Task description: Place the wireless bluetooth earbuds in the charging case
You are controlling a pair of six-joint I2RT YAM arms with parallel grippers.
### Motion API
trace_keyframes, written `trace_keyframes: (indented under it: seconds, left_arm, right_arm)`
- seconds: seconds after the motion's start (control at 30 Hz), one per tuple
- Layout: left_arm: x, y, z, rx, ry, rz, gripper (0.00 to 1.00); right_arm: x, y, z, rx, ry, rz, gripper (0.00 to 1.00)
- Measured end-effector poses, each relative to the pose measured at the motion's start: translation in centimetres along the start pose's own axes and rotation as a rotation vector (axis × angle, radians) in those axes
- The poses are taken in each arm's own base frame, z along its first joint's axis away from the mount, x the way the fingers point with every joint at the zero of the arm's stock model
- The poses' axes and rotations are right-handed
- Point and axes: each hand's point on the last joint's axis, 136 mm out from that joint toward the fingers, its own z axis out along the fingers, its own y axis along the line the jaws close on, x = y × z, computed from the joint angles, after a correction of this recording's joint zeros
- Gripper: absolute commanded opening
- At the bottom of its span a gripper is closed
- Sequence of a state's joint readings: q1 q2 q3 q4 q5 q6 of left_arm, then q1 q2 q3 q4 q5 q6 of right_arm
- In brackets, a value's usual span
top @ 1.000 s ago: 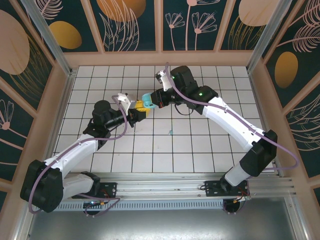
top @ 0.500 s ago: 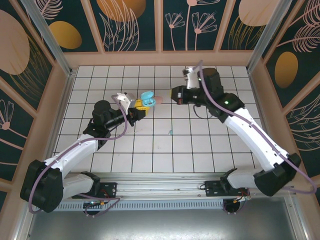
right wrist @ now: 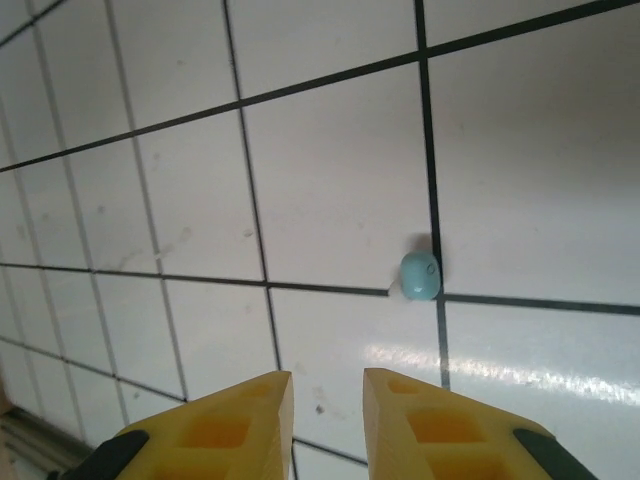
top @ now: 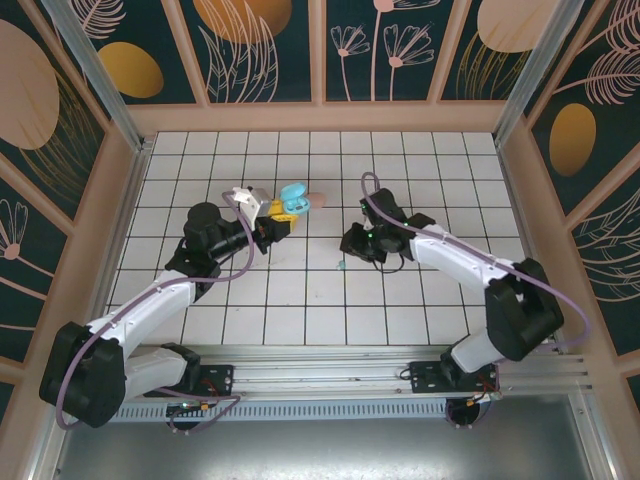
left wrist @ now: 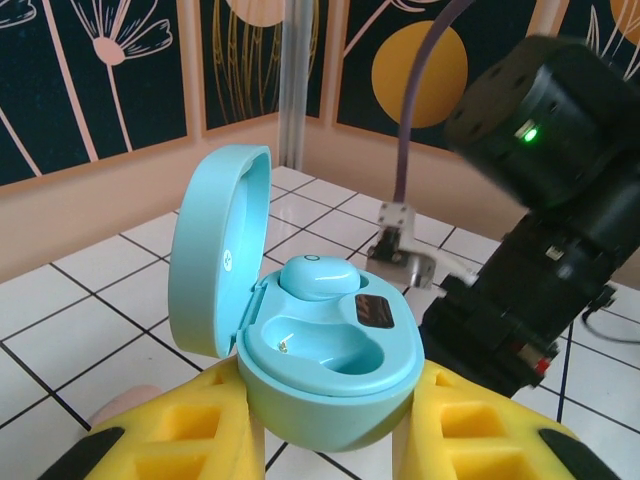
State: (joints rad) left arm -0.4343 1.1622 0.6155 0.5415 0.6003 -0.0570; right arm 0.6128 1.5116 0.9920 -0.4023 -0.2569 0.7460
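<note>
While left hand [left wrist: 325,440] clamps the open charging case [left wrist: 330,365], right hand [right wrist: 328,400] is barely open, seemingly empty: center over the teal earbud [right wrist: 420,275] first.

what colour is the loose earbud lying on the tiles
Pale teal-blue: the earbud shows best in the right wrist view.

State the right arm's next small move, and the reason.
Probably lower the right gripper over the loose teal earbud: it lies on the tile ahead of the empty, parted jaws, and the open charging case has one vacant socket.
</note>
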Motion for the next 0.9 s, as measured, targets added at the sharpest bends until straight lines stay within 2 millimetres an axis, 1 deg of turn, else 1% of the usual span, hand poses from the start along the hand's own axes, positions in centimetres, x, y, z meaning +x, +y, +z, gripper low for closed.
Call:
trace_keyframes:
  seconds: [0.1,0.2,0.33,0.5,0.67,0.9]
  left_arm:
    - [0.1,-0.1,-0.1,0.000,0.000,0.000,0.18]
    - [-0.1,-0.2,-0.3,0.000,-0.004,0.003,0.18]
    - [-0.4,-0.3,-0.5,-0.001,-0.011,0.011,0.18]
    - [-0.3,-0.3,-0.5,-0.004,-0.006,0.008,0.18]
    - [-0.1,-0.3,-0.5,-0.004,0.001,0.007,0.18]
    - [0.1,-0.3,-0.5,-0.004,0.003,0.009,0.18]
  right_arm:
    - [0.0,-0.9,1.4,0.039,0.015,0.006,0.28]
    - [-0.5,-1.1,2.5,0.064,0.022,0.009,0.30]
    - [-0.6,-1.2,3.7,0.085,0.037,0.009,0.29]
    - [-0.1,-1.8,5.3,0.133,0.064,-0.002,0.27]
    - [0.5,-2.4,6.1,0.174,0.086,-0.019,0.26]
    - [1.0,-3.1,6.4,0.231,0.100,-0.045,0.25]
